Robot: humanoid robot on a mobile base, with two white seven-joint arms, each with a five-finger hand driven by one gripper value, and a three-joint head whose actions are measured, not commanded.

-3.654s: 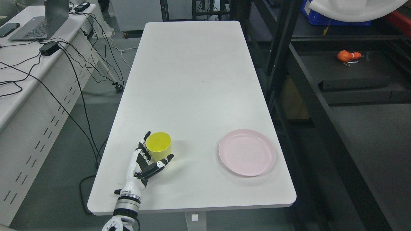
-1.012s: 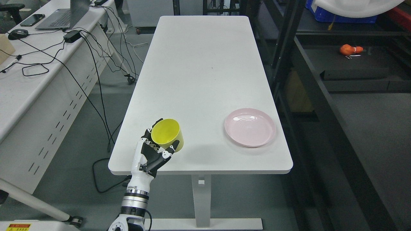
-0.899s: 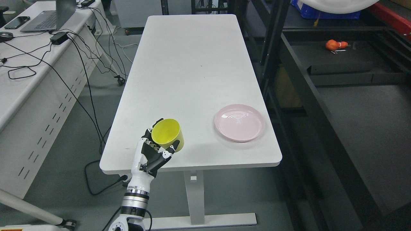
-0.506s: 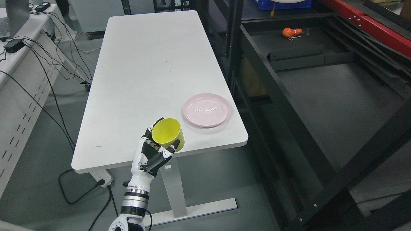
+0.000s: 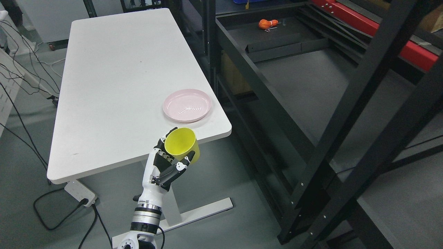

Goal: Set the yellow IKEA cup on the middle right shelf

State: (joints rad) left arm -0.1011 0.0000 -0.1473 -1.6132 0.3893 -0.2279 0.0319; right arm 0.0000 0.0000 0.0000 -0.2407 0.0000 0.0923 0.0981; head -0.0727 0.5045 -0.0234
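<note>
My left hand [image 5: 169, 162] comes up from the bottom edge and is shut on the yellow cup [image 5: 182, 145]. The cup is held in the air, tilted, its open mouth facing up and left, over the front right edge of the white table [image 5: 114, 69]. The black shelf unit [image 5: 311, 103] stands to the right, its dark grey shelf board [image 5: 304, 76] wide and mostly bare. My right arm does not show.
A pink plate [image 5: 187, 105] lies near the table's front right corner. An orange object [image 5: 265, 23] lies at the far end of the shelf board. Black uprights [image 5: 349, 114] cross the right of the view. A power strip [image 5: 80, 192] and cables lie on the floor.
The camera has turned right, so the table slid left and the shelf fills more of the view. The cup, first standing on the table, is lifted in my left hand.
</note>
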